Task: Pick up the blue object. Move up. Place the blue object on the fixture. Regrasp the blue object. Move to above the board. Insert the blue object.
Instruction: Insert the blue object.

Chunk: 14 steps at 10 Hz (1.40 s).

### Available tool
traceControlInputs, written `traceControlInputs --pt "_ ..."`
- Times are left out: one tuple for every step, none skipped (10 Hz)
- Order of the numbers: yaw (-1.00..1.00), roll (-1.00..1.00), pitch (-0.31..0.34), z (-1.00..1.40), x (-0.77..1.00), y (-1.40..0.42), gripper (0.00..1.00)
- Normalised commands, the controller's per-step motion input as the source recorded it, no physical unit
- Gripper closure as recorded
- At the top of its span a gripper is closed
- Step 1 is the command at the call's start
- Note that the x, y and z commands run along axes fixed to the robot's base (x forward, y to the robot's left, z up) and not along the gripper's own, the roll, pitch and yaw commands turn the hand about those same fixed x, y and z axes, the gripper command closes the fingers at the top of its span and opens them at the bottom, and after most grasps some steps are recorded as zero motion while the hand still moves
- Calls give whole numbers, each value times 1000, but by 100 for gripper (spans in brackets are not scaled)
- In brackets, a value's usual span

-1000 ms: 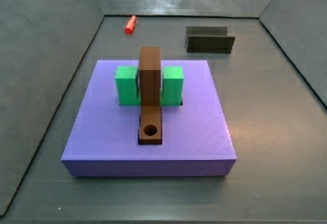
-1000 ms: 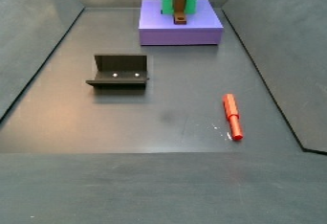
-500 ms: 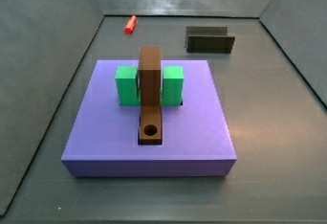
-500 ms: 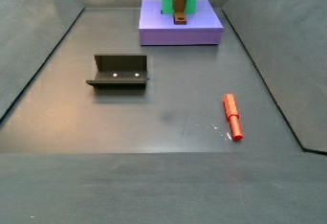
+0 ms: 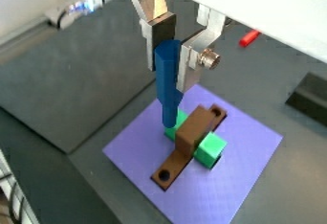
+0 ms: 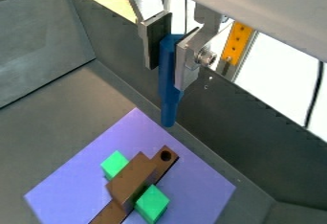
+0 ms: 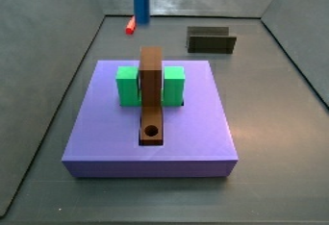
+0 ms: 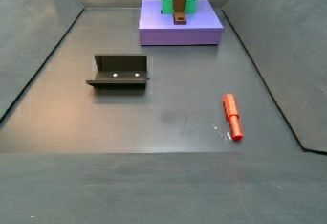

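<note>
My gripper (image 5: 175,56) is shut on the blue object (image 5: 167,89), a long peg that hangs straight down from between the fingers; both wrist views show this (image 6: 170,57). The peg (image 6: 167,94) hangs high above the purple board (image 5: 253,146). In a side view only the peg's lower part (image 7: 140,0) shows at the top edge, beyond the far end of the board (image 7: 193,137); the gripper is out of that view. On the board lies a brown bar (image 7: 152,94) with a round hole (image 7: 153,131), crossing a green block (image 7: 129,85).
The fixture (image 7: 211,40) stands on the floor beyond the board, and shows in both side views (image 8: 120,72). A red piece (image 7: 131,24) lies on the floor near the far wall (image 8: 232,116). Grey walls enclose the floor.
The blue object has come down into a side view from the top edge; a second ago it was not there, half a second ago only its tip showed.
</note>
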Motion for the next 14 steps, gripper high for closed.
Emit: traceControlInputs --pt "177 93 -349 -543 -86 -251 100" --pt "203 133 -329 -554 -120 -291 100" --pt "126 163 -243 -669 0 -300 100" --pt "0 79 -151 -660 111 -260 100" --pt "-77 117 -129 -669 117 -220 100" --pt "-191 196 54 -623 260 -177 100" --pt "-263 233 204 -589 409 -149 100" --pt "-249 317 189 -449 357 -106 100" --pt "-203 363 176 -303 246 -89 100" --pt "-169 306 146 -214 43 -20 100" --pt "-131 274 117 -194 0 0 100" --pt "-194 263 74 -194 0 0 100" --pt "-146 146 11 -154 -126 0 100" --pt "-80 66 0 -109 -63 0 100"
